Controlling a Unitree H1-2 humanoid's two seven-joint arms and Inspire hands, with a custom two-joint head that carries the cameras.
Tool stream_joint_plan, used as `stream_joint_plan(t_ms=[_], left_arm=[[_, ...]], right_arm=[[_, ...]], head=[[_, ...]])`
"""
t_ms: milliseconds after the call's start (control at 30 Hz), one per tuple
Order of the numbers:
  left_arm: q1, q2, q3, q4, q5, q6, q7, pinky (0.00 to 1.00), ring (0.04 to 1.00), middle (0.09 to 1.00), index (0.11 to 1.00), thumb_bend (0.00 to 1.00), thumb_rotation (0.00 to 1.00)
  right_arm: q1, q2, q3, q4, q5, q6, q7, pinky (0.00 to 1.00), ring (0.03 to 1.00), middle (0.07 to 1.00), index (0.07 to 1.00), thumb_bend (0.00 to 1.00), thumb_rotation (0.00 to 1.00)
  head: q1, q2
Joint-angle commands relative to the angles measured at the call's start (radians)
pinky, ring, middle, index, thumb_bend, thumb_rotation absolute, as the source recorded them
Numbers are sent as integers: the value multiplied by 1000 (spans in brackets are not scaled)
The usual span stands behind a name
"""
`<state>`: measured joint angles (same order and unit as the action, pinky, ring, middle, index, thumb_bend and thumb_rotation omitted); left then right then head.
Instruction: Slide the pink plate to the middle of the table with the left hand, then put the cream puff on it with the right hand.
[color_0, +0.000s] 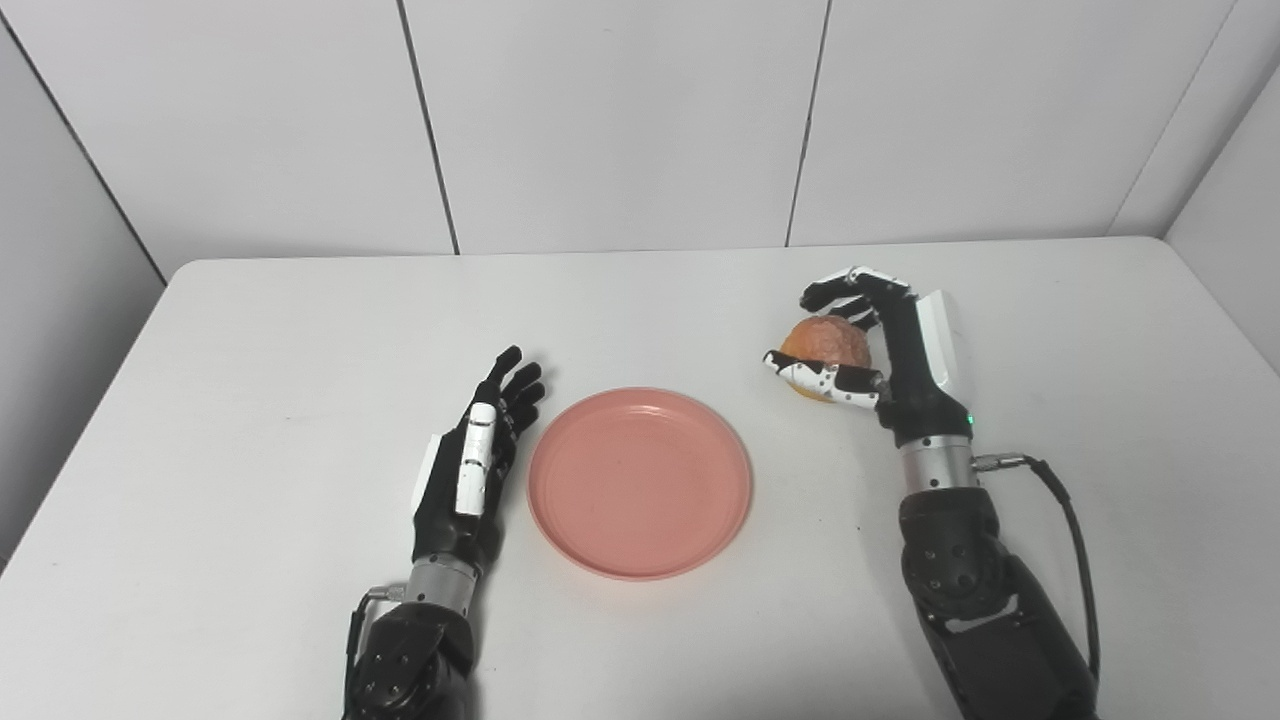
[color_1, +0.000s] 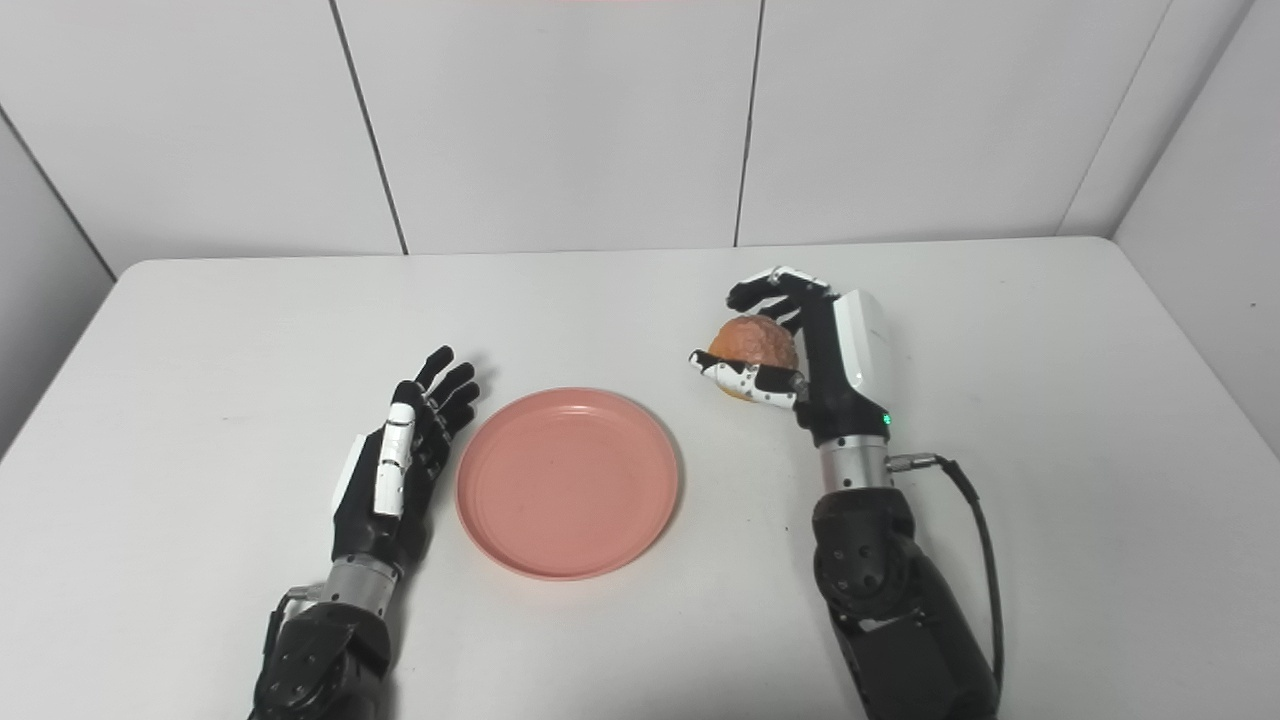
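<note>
The pink plate (color_0: 640, 482) lies empty near the middle of the white table (color_0: 300, 330). My left hand (color_0: 480, 460) rests just left of the plate's rim, open, fingers stretched forward and touching nothing. The golden-brown cream puff (color_0: 828, 345) is to the right of the plate and beyond it. My right hand (color_0: 880, 345) is wrapped around it, thumb in front and fingers curled over the far side. Whether the puff rests on the table or is raised slightly, I cannot tell.
White wall panels (color_0: 620, 120) stand behind the table's far edge and along both sides. A black cable (color_0: 1075, 530) loops from my right wrist over the table's right part.
</note>
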<state>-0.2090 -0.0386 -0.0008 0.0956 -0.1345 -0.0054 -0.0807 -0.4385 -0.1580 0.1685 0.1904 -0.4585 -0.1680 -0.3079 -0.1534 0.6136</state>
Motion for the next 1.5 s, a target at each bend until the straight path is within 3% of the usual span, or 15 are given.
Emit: stream_joint_plan(t_ms=[0,133,200,467,833,1100,1467], left_arm=[[23,-6,-5,6,-4,35,0,940,907,902,901,578,1000],[21,-8,-4,11,-4,33,1,947,911,904,902,572,1000],[20,-8,-4,13,-4,31,0,949,910,902,902,578,1000],[19,-5,-7,2,-2,52,-3,959,918,908,912,577,1000],[19,-6,-12,3,0,45,-7,963,914,905,904,569,1000],[16,-5,-15,7,9,34,-6,946,906,895,889,554,1000],[18,3,-18,-2,8,45,-11,947,912,904,911,552,1000]], right_arm=[[-20,10,9,-26,14,-70,21,353,427,544,452,510,0],[-2,33,36,-24,35,-121,59,344,410,543,463,510,0],[11,50,49,-26,32,-134,69,402,444,535,453,512,0],[37,92,103,-48,-20,-158,90,455,466,538,442,510,0],[54,115,154,-7,18,-226,165,434,461,542,445,510,0],[58,130,160,58,14,-270,172,433,451,545,443,510,0],[50,120,160,102,0,-229,219,463,471,537,447,509,0]], head=[[1,0],[1,1],[2,3],[4,12],[8,20],[11,27],[12,31]])
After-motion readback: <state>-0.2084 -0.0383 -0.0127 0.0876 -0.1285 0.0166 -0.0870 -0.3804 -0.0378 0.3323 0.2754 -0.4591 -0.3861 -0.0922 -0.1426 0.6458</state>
